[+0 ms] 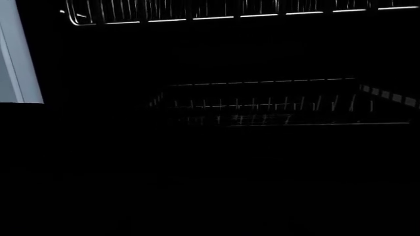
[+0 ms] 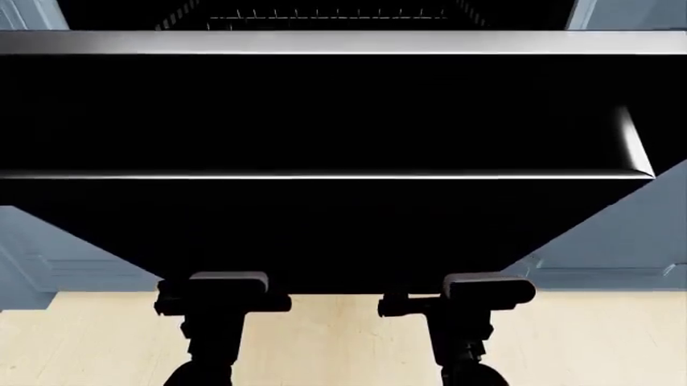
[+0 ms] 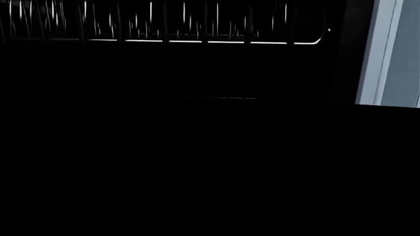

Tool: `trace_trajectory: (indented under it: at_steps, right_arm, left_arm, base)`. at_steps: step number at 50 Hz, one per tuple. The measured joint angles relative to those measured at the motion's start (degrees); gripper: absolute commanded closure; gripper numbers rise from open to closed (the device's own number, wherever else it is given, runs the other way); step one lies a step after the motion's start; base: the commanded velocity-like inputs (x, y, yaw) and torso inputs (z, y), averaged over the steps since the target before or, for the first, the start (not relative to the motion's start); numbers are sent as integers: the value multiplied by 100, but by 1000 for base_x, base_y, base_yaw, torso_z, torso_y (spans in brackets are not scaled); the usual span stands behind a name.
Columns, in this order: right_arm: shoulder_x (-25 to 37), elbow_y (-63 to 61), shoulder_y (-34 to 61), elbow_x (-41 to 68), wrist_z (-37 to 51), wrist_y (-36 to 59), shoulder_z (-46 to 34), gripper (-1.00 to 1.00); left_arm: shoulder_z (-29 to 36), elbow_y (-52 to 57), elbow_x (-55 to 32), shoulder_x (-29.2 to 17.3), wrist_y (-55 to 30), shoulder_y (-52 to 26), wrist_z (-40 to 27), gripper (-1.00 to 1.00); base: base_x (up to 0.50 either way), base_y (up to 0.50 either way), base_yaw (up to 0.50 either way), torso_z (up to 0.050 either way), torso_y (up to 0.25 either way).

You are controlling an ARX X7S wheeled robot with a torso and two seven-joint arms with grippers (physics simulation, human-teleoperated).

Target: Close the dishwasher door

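Two arms reach under the lowered dishwasher door (image 2: 322, 112), whose long axis runs crosswise above and ahead of both, the left hand (image 2: 220, 291) and right hand (image 2: 462, 293) about equally near, their fingers hidden, grip impossible to tell.

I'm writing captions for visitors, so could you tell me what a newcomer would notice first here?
The dishwasher door, a huge glossy black panel, hangs open across most of the head view. Behind it, white wire racks glint in the dark interior. Both arms reach under its near edge, above pale wood floor; neither pincer shows.
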Motion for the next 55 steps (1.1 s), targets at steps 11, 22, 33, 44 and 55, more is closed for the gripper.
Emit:
trace_trajectory:
  at_steps: [11, 22, 33, 44, 55]
  right_arm:
    - [12, 5, 100, 13, 2, 71, -13, -100]
    - [22, 10, 199, 28, 4, 147, -24, -100]
    - [28, 14, 299, 40, 11, 230, -36, -100]
    - [28, 38, 392, 60, 7, 307, -45, -100]
    - [10, 120, 510, 67, -4, 359, -54, -100]
  left_arm:
    - [11, -76, -4, 24, -32, -107, 0, -100]
    - [22, -128, -32, 36, -86, -210, 1, -100]
    - [39, -189, -46, 51, -133, -313, -6, -100]
    - [46, -240, -68, 69, -179, -400, -6, -100]
    - [52, -308, -94, 87, -225, -506, 3, -100]
  base:
    - [0, 0, 0, 0, 3]
    - [0, 0, 0, 0, 4]
    - [0, 0, 0, 0, 3]
    - [0, 0, 0, 0, 4]
    - [0, 0, 0, 0, 4]
